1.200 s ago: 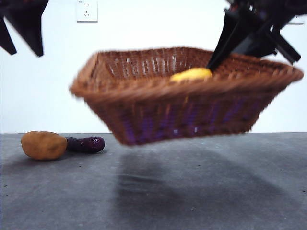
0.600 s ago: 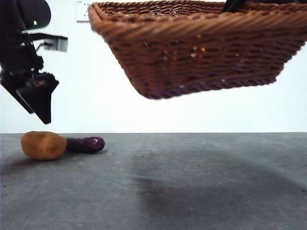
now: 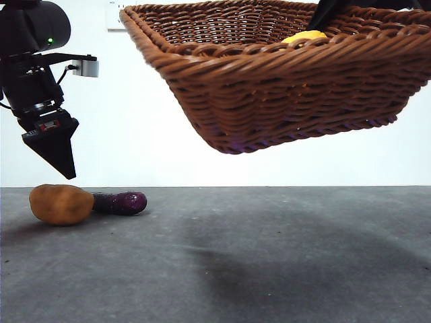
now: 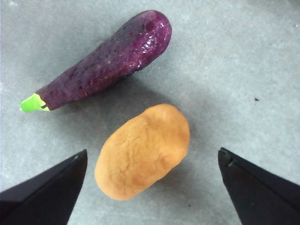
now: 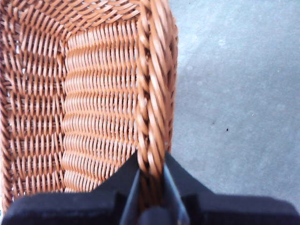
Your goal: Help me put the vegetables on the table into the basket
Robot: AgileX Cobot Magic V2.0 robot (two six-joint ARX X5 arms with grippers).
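**Basket tips, lemon shows again**

Tilted since half a second ago, the one woven wicker basket (image 3: 283, 87) hangs high above the bench (image 3: 269, 269) — right pincer (image 5: 151, 161) clamped on its braided rim. One bumpy yellow lemon (image 3: 304, 36) peeks over the rim. Two vegetables lie on the mottled grey bench: one crackled orange-brown potato (image 4: 143, 151), one pebbly purple eggplant (image 4: 105, 61), green-stemmed. Left pincer (image 4: 150, 187) hovers wide open above the potato — gripping nothing.
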